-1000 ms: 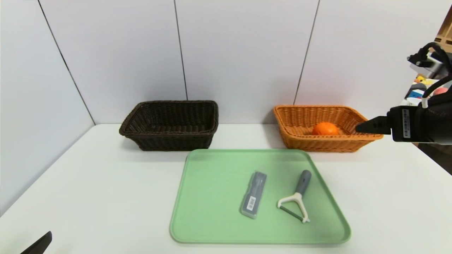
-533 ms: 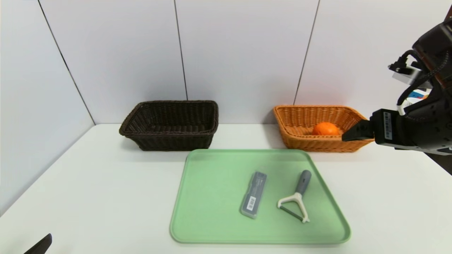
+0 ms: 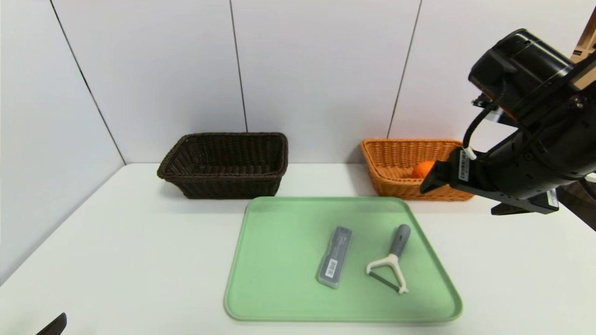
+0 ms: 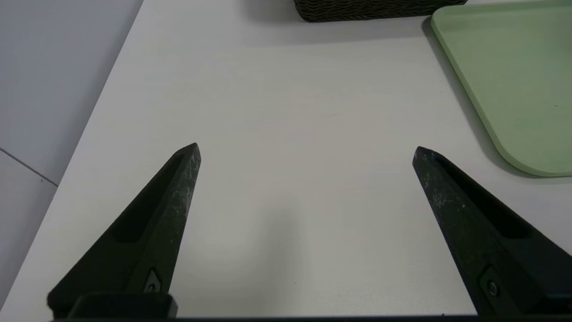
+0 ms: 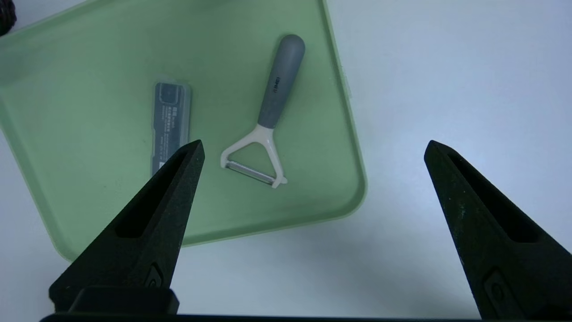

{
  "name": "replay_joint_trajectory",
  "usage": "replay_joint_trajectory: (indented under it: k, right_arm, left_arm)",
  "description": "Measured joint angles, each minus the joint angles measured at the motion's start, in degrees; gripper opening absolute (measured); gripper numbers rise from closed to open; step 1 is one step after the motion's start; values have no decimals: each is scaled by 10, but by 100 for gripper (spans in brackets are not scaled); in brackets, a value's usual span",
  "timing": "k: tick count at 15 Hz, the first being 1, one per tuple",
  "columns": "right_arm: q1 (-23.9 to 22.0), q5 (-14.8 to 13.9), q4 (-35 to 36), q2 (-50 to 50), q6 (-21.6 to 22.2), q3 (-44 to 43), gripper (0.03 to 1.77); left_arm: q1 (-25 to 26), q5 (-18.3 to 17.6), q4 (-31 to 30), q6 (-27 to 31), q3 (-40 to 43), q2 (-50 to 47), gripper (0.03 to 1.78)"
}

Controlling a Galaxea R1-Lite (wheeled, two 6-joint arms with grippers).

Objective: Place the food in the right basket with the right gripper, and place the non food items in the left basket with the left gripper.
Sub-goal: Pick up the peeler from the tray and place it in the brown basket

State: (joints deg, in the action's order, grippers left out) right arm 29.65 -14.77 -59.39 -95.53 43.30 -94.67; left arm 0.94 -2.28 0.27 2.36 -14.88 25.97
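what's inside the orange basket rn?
One orange fruit lies in the orange basket, partly covered by the right tool, which is open in front of it. The basket's right end is hidden behind that arm, so anything there can't be seen.

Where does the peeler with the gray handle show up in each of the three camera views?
Head view: the peeler lies on the right part of the green tray, right of the gray case.
Left wrist view: not in it; only a corner of the tray shows.
Right wrist view: the peeler lies near the picture's middle, beside the case.
Shared landmark: the green tray.
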Motion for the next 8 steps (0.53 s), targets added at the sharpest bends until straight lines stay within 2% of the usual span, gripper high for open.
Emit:
replay_joint_trajectory:
  k: [4, 8]
  right_arm:
    - [20, 11, -40, -62, 65, -69, 169]
    - [23, 35, -74, -122, 102, -135, 169]
  left_arm:
    - [0, 0, 0, 3, 0, -3, 169]
    - [0, 0, 0, 3, 0, -5, 169]
